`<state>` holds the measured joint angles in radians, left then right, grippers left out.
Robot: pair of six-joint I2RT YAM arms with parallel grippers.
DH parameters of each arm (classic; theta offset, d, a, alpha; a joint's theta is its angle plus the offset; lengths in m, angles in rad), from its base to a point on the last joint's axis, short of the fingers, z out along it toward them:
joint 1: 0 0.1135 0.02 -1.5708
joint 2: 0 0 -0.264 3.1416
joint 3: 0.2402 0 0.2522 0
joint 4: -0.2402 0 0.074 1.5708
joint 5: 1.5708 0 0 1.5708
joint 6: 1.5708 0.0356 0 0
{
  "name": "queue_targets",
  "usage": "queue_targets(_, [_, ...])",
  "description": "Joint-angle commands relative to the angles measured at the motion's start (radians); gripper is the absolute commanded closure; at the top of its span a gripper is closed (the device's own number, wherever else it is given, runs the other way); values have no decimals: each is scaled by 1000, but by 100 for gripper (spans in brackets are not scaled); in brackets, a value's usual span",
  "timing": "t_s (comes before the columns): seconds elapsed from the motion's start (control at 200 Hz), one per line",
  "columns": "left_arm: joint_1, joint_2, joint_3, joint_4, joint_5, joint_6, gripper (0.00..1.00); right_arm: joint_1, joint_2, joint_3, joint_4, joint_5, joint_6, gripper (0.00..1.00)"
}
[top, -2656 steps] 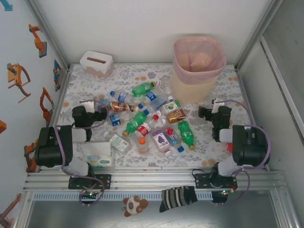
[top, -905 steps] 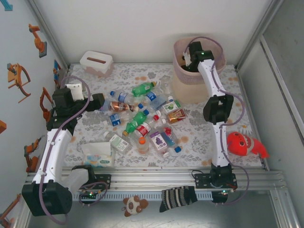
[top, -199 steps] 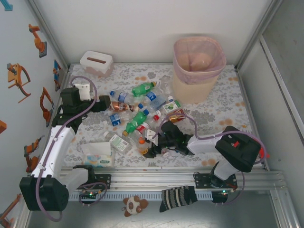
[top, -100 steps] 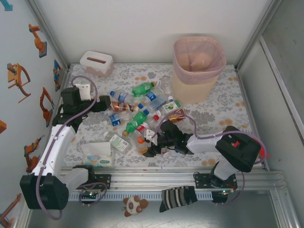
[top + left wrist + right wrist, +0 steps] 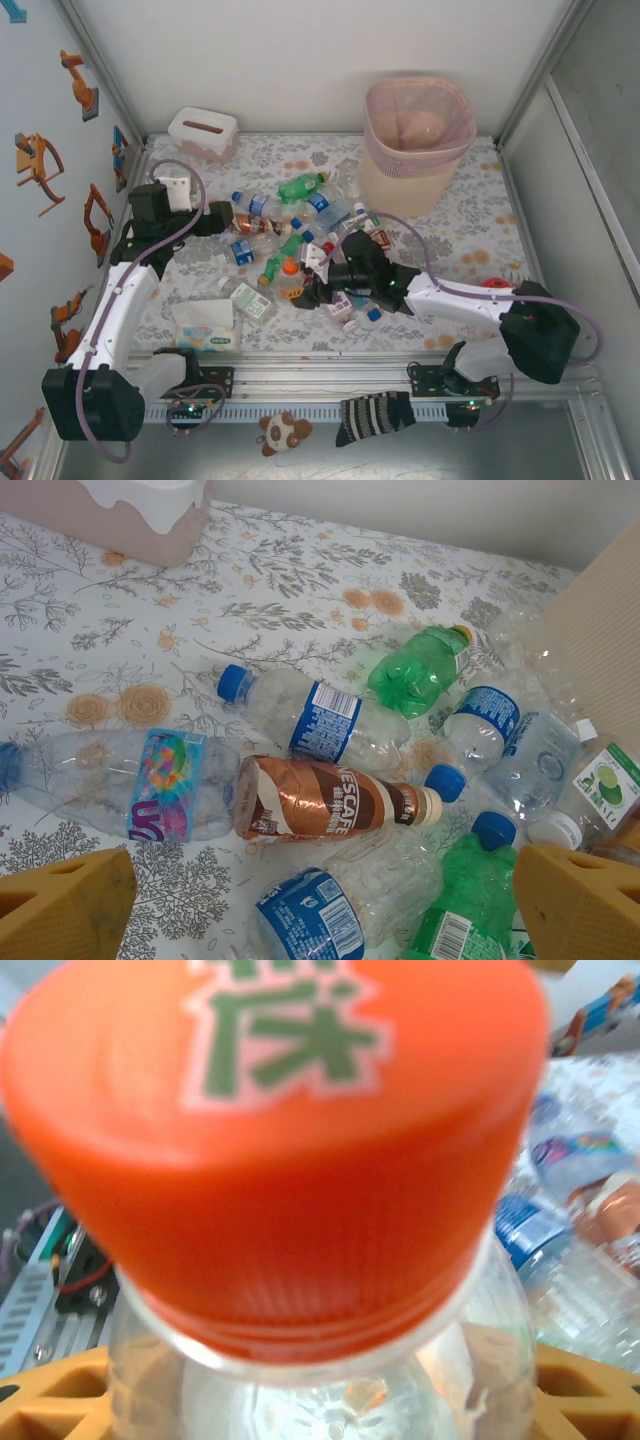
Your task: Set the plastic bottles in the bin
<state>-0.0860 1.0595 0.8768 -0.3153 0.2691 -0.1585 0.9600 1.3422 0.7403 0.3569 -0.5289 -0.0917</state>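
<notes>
Several plastic bottles (image 5: 300,235) lie in a loose pile mid-table, clear and green ones with coloured labels. My right gripper (image 5: 303,287) is shut on a clear bottle with an orange cap (image 5: 289,276), held upright just above the pile's near edge. In the right wrist view that orange cap (image 5: 280,1130) is close up, with the right gripper (image 5: 320,1405) clamped round the bottle's clear body. My left gripper (image 5: 214,221) hovers open over the pile's left end. The left gripper (image 5: 320,915) hangs above a brown Nescafe bottle (image 5: 330,800) and a blue-labelled one (image 5: 320,715). The bin (image 5: 372,130) stands at the far right.
A white tissue box (image 5: 203,132) sits in the far-left corner. A soft tissue pack (image 5: 207,325) lies near the front left. The bin's beige wall (image 5: 600,630) rises to the right of the pile. A striped sock (image 5: 375,415) and a small plush (image 5: 285,432) lie below the front rail.
The right gripper has moved far left and toward the front, closed on the orange-capped bottle, which lay at the front of the pile, and raised it upright. The left arm has risen and shifted a little.
</notes>
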Motion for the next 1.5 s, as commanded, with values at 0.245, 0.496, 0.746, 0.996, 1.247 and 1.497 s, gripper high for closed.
queue_targets(0.245, [-7,-30,5,-8,12,20,4,-41,-119,324,-426,289,102,39])
queue_targets(0.496, [-8,-39,5,-8,13,19,4,-163,-90,579,-686,384,113,42])
queue_targets(0.746, [-7,-50,5,-7,20,17,4,-340,-51,758,-817,519,117,42])
queue_targets(0.996, [-7,-67,5,-6,23,18,4,-569,52,940,-858,472,163,42])
queue_targets(1.247, [-8,-89,4,-19,-1,20,4,-701,284,1224,-1024,493,206,41])
queue_targets(1.497, [-8,-89,4,-18,15,14,4,-763,518,1466,-1178,512,185,42])
